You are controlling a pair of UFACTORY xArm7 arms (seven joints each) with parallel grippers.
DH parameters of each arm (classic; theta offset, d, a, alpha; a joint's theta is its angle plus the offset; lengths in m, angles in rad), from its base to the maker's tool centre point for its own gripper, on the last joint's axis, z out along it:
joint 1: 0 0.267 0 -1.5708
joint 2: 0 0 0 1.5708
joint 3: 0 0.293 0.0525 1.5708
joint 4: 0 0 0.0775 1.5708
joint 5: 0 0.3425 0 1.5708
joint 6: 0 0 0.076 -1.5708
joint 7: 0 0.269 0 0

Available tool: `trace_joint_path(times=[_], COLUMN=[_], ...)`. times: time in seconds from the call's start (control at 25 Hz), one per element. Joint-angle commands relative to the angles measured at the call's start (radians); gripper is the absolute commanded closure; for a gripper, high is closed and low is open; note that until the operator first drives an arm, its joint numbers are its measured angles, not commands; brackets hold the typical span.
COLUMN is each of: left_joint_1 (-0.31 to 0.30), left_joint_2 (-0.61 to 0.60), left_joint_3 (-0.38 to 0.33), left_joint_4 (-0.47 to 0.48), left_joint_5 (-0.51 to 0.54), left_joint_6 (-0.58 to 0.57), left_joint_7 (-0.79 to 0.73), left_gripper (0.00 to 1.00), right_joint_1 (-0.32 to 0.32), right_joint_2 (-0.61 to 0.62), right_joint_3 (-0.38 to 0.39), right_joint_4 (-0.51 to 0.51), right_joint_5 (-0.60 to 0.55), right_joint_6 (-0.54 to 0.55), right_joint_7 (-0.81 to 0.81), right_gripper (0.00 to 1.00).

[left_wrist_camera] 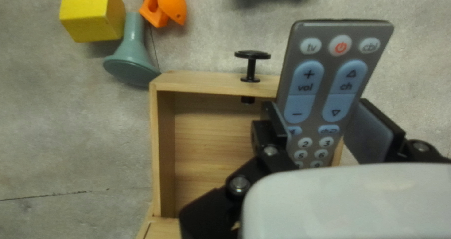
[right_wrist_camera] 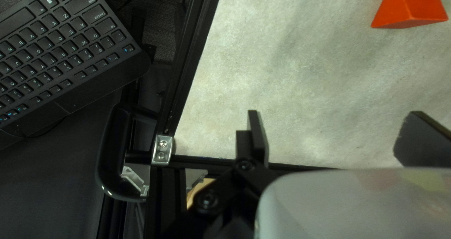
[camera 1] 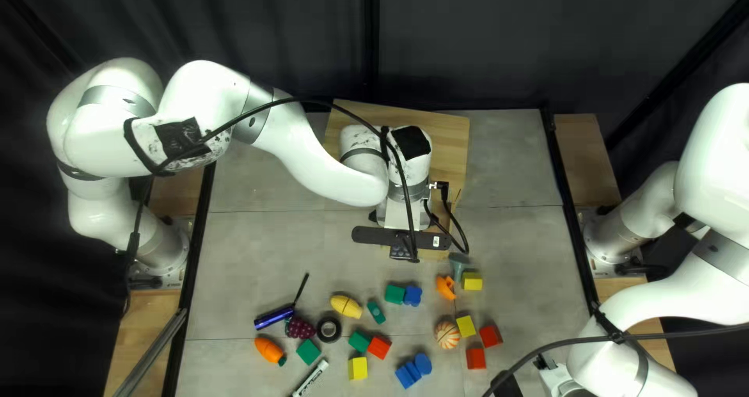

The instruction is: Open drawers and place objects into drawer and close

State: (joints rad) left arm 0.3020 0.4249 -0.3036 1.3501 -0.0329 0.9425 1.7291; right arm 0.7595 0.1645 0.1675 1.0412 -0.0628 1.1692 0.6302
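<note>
My left gripper (camera 1: 402, 249) is over the front of the wooden cabinet (camera 1: 450, 143), whose drawer is pulled out. In the left wrist view the left gripper (left_wrist_camera: 320, 121) is shut on a grey remote (left_wrist_camera: 339, 74) with blue buttons, one finger on each long side. The remote slants over one side of the open drawer (left_wrist_camera: 211, 83), which has a black knob (left_wrist_camera: 252, 55); the visible part of its inside holds nothing. At the near right, the right gripper (camera 1: 507, 384) is partly cut off; in the right wrist view the right gripper (right_wrist_camera: 337, 126) stands open with nothing between its fingers.
A grey-green funnel-like piece (left_wrist_camera: 133, 55), yellow block (left_wrist_camera: 91, 15) and orange toy (left_wrist_camera: 168, 4) lie by the drawer front. Blocks, toy food, black tape (camera 1: 328, 329) and a marker (camera 1: 310, 379) spread nearer. A keyboard (right_wrist_camera: 61, 46) lies beyond the black table frame (right_wrist_camera: 190, 65).
</note>
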Motion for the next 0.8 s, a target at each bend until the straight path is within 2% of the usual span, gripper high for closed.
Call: trace_joint_path(times=[0.04, 0.8], left_joint_1=[-0.003, -0.018], left_joint_2=[0.002, 0.038], left_joint_3=[0.002, 0.023], left_joint_4=[0.001, 0.047], left_joint_5=[0.003, 0.044], left_joint_6=[-0.002, 0.026], left_joint_7=[-0.007, -0.034], left_gripper=[1.0, 1.0], right_joint_1=[0.0, 0.0], right_joint_2=[0.0, 0.0], right_joint_3=[0.0, 0.0], right_joint_4=[0.0, 0.0], right_joint_5=[0.0, 0.0], right_joint_6=[0.0, 0.0], right_joint_7=[0.0, 0.0], right_gripper=[0.0, 0.0])
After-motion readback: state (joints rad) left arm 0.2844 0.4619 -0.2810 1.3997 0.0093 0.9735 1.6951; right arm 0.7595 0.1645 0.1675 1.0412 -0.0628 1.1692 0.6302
